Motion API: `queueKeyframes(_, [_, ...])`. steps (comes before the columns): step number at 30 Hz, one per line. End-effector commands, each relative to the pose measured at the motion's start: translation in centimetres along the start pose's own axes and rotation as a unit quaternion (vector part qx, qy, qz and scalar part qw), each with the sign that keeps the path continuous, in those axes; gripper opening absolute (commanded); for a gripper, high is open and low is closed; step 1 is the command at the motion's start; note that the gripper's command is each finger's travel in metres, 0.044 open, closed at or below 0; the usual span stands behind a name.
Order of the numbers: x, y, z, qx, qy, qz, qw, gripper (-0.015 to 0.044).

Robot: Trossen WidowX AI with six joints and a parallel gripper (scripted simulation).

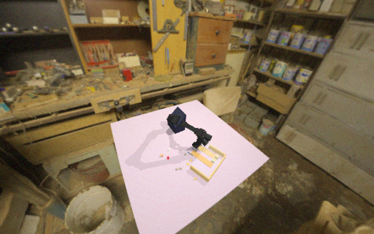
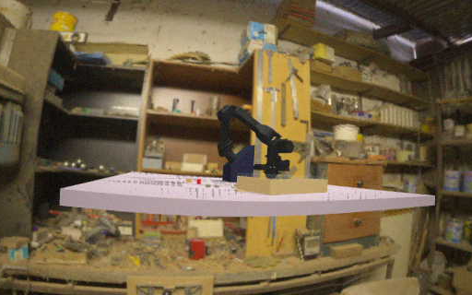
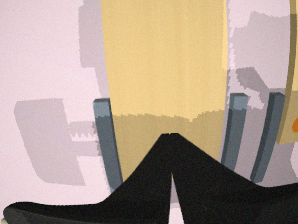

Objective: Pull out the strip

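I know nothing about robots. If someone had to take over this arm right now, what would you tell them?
Gripper: shut, holding nothing, tips low over the near end of the plain yellow strip.
Things: the orange-dotted strip lies just to its right; both sit in the wooden tray. The cubes are too small here to read a label.
Done: nothing yet; no strip looks pulled out.
Left: confirm which strip carries the labelled cube, pull out only that one, then lift the cube.

The black arm [image 2: 246,126] bends down over the pale bench [image 2: 168,198]. Its tool [image 2: 274,171], jaws together, hangs just above a low wooden tray [image 2: 282,185]; tiny blocks lie well left.
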State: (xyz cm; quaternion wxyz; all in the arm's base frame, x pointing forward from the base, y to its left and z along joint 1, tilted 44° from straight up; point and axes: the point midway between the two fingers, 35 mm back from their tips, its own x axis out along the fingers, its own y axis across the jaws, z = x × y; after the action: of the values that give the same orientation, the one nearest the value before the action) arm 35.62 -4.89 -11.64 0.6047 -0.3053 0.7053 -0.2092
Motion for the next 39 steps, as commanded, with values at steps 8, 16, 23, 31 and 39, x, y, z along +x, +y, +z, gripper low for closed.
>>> queueKeyframes(8, [0.1,-0.02,0.0,-0.002,0.0,-0.001,1.0,0.0])
queueKeyframes(16, [0.16,-0.03,0.0,-0.002,0.0,-0.001,1.0,0.0])
queueKeyframes(23, [0.23,-0.03,0.0,-0.002,0.0,-0.001,1.0,0.0])
queueKeyframes(31, [0.31,-0.03,0.03,-0.002,0.0,-0.002,1.0,0.0])
queueKeyframes(39, [0.39,-0.04,0.06,-0.002,0.0,-0.002,1.0,0.0])
